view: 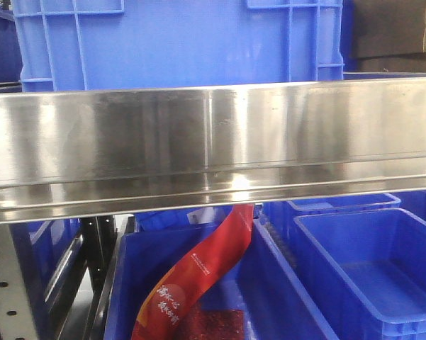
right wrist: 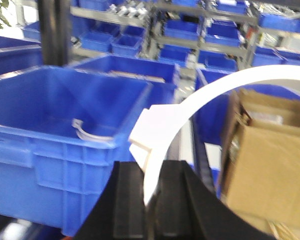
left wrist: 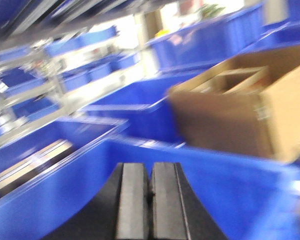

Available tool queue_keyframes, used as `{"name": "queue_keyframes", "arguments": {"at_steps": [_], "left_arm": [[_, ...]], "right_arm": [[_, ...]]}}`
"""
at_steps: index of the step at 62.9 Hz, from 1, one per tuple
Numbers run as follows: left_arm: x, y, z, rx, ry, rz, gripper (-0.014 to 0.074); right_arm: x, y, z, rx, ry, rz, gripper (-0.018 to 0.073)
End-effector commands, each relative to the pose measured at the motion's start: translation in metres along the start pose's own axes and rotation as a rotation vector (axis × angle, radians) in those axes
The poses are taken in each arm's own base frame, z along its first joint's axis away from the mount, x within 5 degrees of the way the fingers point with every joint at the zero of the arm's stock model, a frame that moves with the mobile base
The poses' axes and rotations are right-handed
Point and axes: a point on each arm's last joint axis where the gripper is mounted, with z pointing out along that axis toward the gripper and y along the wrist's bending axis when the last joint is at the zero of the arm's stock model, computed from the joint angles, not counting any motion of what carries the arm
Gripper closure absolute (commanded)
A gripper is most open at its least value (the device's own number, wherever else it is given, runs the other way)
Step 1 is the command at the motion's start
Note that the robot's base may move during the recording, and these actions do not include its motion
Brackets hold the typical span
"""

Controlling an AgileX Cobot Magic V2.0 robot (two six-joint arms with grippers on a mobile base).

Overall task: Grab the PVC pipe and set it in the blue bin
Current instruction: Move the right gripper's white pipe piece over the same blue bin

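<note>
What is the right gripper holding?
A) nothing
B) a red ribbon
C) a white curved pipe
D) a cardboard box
C: the right gripper is shut on the white curved PVC pipe, which arcs up from between its fingers in the right wrist view.

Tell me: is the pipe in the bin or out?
Out. The right gripper is shut on the white curved pipe, beside the bin, outside its walls. A similar piece lies inside.
</note>
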Motion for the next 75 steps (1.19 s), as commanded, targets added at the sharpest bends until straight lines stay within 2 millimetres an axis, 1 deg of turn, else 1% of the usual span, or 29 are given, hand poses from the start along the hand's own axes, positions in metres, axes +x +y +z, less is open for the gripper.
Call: {"name": "queue_keyframes", "arguments": {"at_steps": [1,9,16,23,37,41,49,53,59,66,75], "left_arm": [[-0.002,-0.01,-0.008,0.031,-0.014,-0.011,0.0707],[0.009,-0.024,-0.018,0.071,0.003,-0.021,0.0707],[0.019,-0.028,-0.03,0.052,-0.016,-0.024,0.0707],[0.029,-0.029,-0.048,0.022,-0.043,-0.088,0.0707],[0.042,-0.031,-0.09,0.004,-0.076,-0.112,0.0707],[0.046,-0.032,-0.102,-0.001,-0.09,-0.13,0.0707],[0.055,-0.034,-0.118,-0.002,-0.096,-0.13,0.0707],[0.059,-0.035,-0.123,-0.004,-0.099,-0.135,0.0707],[0.061,-0.035,-0.129,-0.017,-0.115,-0.157,0.0707],[0.065,-0.034,-0.131,-0.037,-0.123,-0.158,0.0707],[0.069,-0.03,-0.131,-0.067,-0.107,-0.156,0.0707]], "right_arm": [[-0.007,0.002,0.0,-0.029,-0.065,-0.021,0.0727],[-0.008,0.004,0.008,-0.059,-0.072,-0.023,0.0727],[-0.008,0.007,0.018,-0.094,-0.061,0.009,0.0727],[-0.008,0.009,0.029,-0.131,-0.058,0.003,0.0727],[-0.012,0.021,0.052,-0.206,-0.111,-0.009,0.0727],[-0.013,0.026,0.062,-0.222,-0.135,-0.015,0.0727],[-0.018,0.04,0.083,-0.272,-0.143,-0.043,0.0727],[-0.021,0.046,0.094,-0.298,-0.135,-0.044,0.0727],[-0.025,0.049,0.112,-0.288,-0.135,-0.04,0.0727],[-0.021,0.053,0.136,-0.273,-0.11,-0.051,0.0727],[-0.015,0.053,0.16,-0.216,-0.133,-0.084,0.0727]]}}
